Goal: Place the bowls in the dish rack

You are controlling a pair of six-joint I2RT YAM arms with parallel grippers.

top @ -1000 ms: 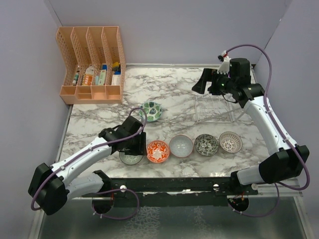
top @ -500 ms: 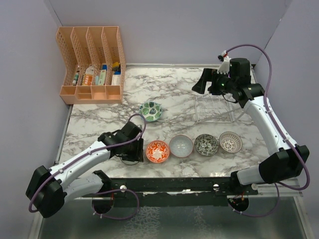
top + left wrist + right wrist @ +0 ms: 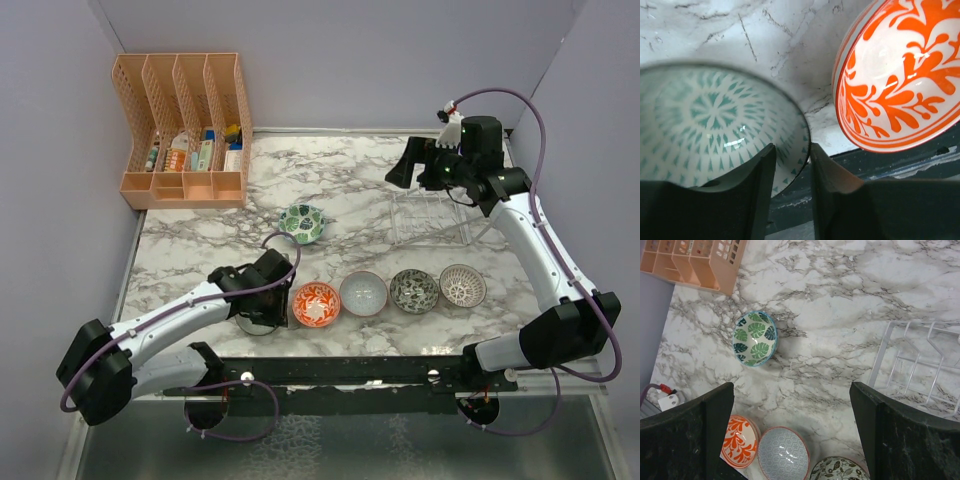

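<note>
My left gripper (image 3: 268,302) hangs low over the pale green bowl (image 3: 715,125) at the left end of the front row. Its jaws straddle that bowl's right rim, one finger inside, one outside, with a gap still showing. The red-orange bowl (image 3: 900,80) sits just to the right, then the blue-grey bowl (image 3: 363,293), the dark speckled bowl (image 3: 414,290) and the pink lattice bowl (image 3: 462,285). The green-leaf bowl (image 3: 302,223) stands alone further back. My right gripper (image 3: 412,165) hovers open and empty, high beside the clear dish rack (image 3: 430,218), which holds nothing.
An orange file organizer (image 3: 185,130) with small items stands at the back left corner. The front row of bowls lies close to the table's near edge and the black rail (image 3: 350,370). Purple walls close in on both sides.
My left gripper has moved forward and down over the pale green bowl, and its jaws have narrowed round the rim. The right arm has not moved.
</note>
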